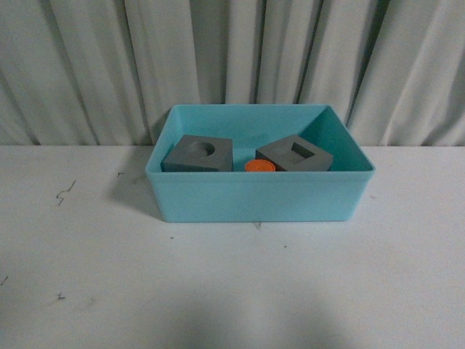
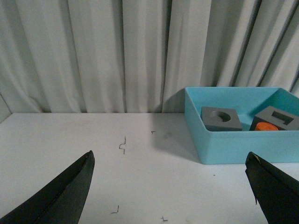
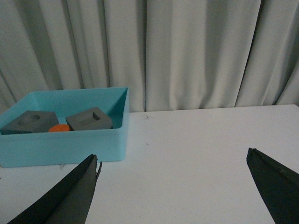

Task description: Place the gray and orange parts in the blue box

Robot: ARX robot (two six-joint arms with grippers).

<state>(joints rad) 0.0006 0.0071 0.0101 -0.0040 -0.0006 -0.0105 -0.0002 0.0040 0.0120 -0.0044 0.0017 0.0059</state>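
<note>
The box is placed on the table, near its back edge and about midway between the left and right edges. Behind the table a curtain is hung. Three parts are contained in the box. The cube with the round recess is set in the left half of the box, and the cube with the rectangular recess is set in the right half, turned at an angle. The cylinder is placed between the two cubes, closer to the front wall of the box and just beside the right cube; whether they touch cannot be told.
</note>
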